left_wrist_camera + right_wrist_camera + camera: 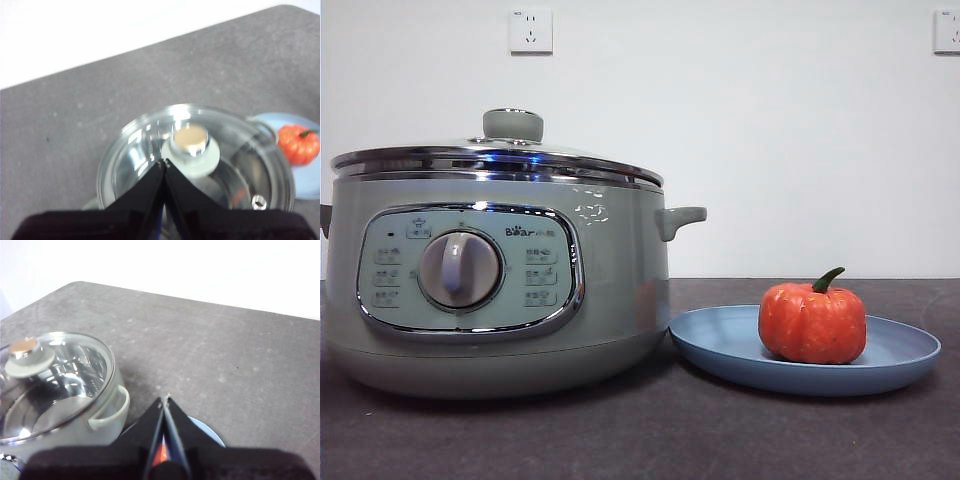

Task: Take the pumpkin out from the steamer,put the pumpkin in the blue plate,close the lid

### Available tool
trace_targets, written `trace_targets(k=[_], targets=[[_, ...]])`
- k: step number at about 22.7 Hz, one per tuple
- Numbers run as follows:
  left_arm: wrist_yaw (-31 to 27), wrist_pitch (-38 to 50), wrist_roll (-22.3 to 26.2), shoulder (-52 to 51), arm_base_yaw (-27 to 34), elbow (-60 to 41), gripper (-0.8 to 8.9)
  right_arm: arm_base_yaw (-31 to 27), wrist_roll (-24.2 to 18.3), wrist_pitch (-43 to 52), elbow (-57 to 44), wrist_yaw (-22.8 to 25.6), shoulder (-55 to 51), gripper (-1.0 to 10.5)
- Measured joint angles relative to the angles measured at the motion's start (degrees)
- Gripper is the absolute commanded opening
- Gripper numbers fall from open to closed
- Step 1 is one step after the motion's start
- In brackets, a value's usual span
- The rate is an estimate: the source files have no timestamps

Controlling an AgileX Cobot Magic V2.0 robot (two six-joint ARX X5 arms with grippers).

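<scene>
The left gripper [164,161] hangs above the steamer [500,290] with its jaws pressed together on nothing, and the lid [195,165] sits directly beneath it, the pale knob [190,140] just beyond the tips. The right gripper [165,399] is likewise clenched and empty, poised over the table [225,350]; the blue plate [207,432] lies right under it, mostly hidden by the jaws, with a sliver of the pumpkin [160,456] showing between them, and the steamer stands off to its side, one side handle [110,410] turned toward it. In the front view neither arm appears: the lid rests flat on the chrome rim, and the pumpkin [812,320] sits upright inside the plate [720,345], stem up, just beside the pot. Judged from this, all three steps look done, so no further grasp seems called for; if anything were to be checked, the left arm is the nearer one to the knob and the right the nearer to the pumpkin. The pumpkin is roundish, with no marked long axis beyond its upright stem. Count: one steamer, one lid, one plate, one pumpkin, two grippers; two wall sockets [530,30] sit behind.
</scene>
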Motion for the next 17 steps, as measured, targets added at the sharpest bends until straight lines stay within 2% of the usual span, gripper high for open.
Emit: trace_targets(k=[4,8,17], targets=[[0.2,1.6,-1.0,-6.5,0.0,-8.9,-0.05,0.0,0.7,0.0,-3.5,0.0,-1.7,-0.1],[0.1,-0.5,-3.7,-7.0,0.0,-8.9,-0.03,0.0,1.5,0.2,-3.5,0.0,-0.6,-0.1],[0.2,-2.0,-4.2,-6.1,0.0,-8.9,-0.03,0.0,1.7,-0.5,-3.5,0.0,-0.8,-0.1]])
